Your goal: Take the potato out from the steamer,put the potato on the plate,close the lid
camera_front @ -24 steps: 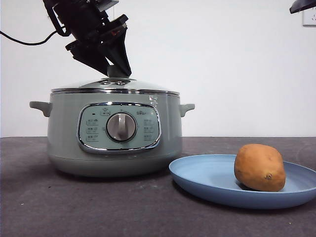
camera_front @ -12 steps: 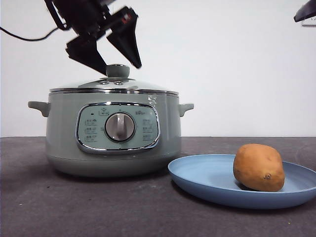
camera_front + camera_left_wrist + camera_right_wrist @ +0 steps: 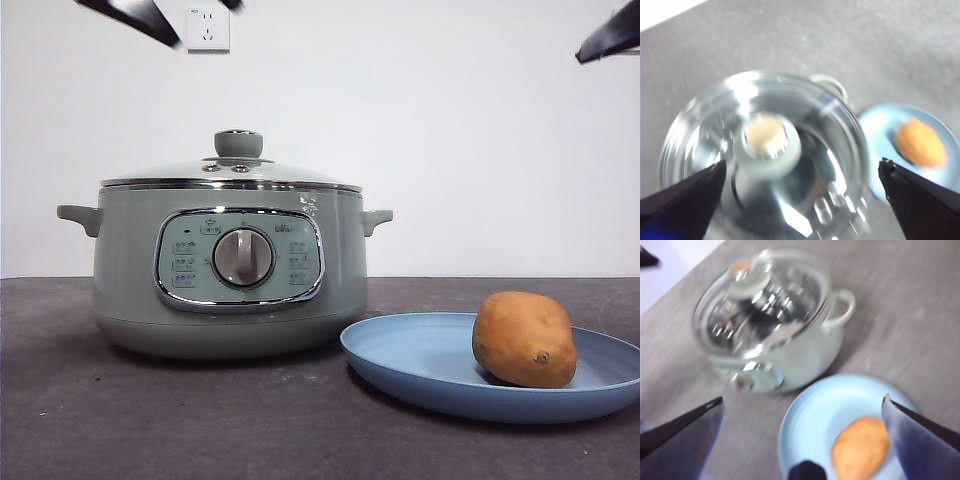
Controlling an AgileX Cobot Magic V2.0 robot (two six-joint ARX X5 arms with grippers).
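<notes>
With both tools spread empty, I saw the lid (image 3: 232, 172) seated on the steamer (image 3: 230, 275) and the potato (image 3: 524, 339) plated; only a careless retreat risked knocking it.

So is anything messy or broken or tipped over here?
No, nothing stands out. The lid sits level on the steamer, the potato rests on the plate, and nothing is spilled. Both grippers, left and right, hang open above the table, holding nothing.
</notes>
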